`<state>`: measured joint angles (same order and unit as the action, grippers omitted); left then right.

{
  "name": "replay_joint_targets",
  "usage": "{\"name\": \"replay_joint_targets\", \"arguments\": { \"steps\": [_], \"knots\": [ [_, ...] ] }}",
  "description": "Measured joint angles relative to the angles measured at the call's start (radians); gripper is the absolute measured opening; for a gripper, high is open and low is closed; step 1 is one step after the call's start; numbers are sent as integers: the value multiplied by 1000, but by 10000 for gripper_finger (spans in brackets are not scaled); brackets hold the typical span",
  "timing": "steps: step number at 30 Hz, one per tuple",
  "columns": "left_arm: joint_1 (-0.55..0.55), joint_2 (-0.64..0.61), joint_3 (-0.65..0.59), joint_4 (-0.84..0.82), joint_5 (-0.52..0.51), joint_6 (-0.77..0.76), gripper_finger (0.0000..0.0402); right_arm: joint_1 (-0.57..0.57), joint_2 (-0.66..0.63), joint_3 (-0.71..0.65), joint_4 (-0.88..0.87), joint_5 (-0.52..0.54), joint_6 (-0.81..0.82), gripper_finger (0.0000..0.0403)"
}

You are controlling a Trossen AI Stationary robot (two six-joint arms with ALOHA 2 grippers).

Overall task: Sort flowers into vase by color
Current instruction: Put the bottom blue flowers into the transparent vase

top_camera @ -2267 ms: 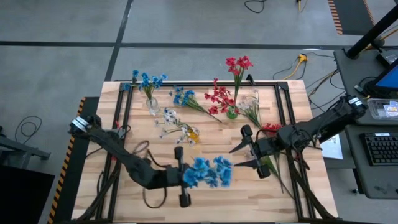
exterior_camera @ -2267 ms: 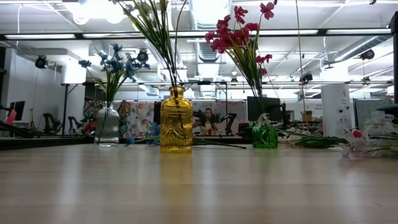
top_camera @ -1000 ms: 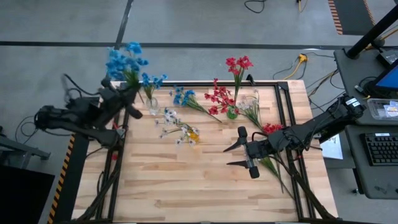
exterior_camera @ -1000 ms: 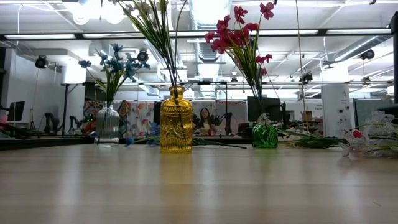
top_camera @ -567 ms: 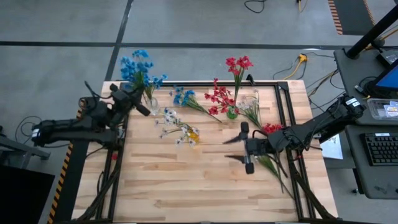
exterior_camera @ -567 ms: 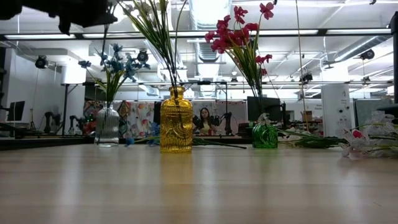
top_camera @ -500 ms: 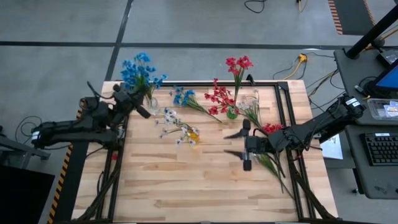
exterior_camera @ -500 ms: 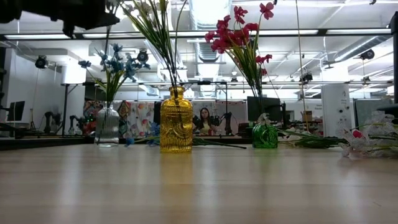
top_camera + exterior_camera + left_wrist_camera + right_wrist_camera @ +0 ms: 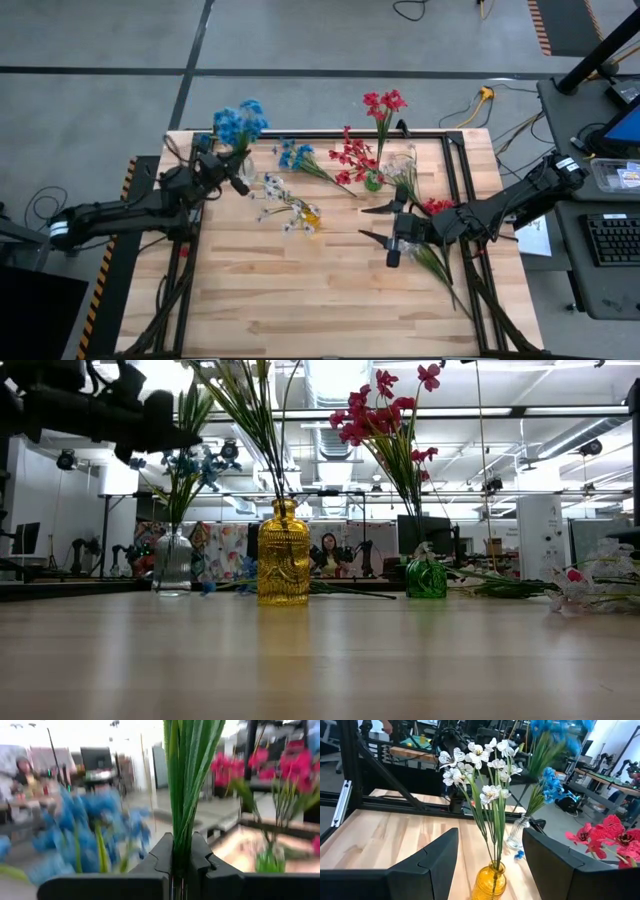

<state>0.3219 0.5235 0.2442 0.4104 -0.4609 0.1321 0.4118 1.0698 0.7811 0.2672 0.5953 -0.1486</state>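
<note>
High view is looking down on the big wooden desk [image 9: 300, 290]. Two dark arms are reaching over it.

The left arm is stretching toward the far left corner of the desk. The left gripper [image 9: 236, 178] is pinching the green stems of a blue flower bunch [image 9: 240, 122], and its fingers are pressed tight on them. The blue tops are hanging over the clear vase [image 9: 245, 168] in that corner, which already has blue blossoms in it.

The right arm is coming in from the right edge. The right gripper [image 9: 385, 225] is sitting near the middle of the desk with its fingers spread apart, and it is holding nothing.

A yellow vase [image 9: 311, 214] with white flowers [image 9: 275, 190] is standing near the middle, between the two grippers. A green vase [image 9: 373, 182] with red flowers [image 9: 384, 102] is standing by the far edge. More red flowers [image 9: 351, 156] and some loose blue flowers [image 9: 296, 155] are lying on the desk near the far edge, between the clear vase and the green vase. Loose stems [image 9: 437, 265] are lying under the right arm, near the right edge.
</note>
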Motion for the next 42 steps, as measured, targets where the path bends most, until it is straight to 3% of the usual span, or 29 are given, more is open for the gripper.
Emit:
{"name": "replay_joint_targets", "arguments": {
  "steps": [5, 9, 13, 17, 22, 32, 42],
  "knots": [
    [101, -1, 2, 53, 167, 59, 2, 0, 0, 0, 3, 0, 0, 215],
    [221, 13, 2, 51, 238, 29, 2, 0, 0, 0, 3, 0, 4, 215],
    [340, 41, 2, 84, 407, 12, 2, 0, 0, 0, 3, 0, 18, 215],
    [450, 75, 2, 88, 482, 12, 2, 0, 0, 0, 2, 0, 18, 215],
    [543, 140, 2, 189, 651, -4, 2, 0, 0, 0, 0, 1, 17, 215],
    [560, 234, 2, 226, 662, 16, 2, 0, 0, 0, -1, 2, 18, 215],
    [560, 251, -2, 218, 661, -12, 2, 0, 0, 0, -1, 3, 18, 215]
  ]
}}
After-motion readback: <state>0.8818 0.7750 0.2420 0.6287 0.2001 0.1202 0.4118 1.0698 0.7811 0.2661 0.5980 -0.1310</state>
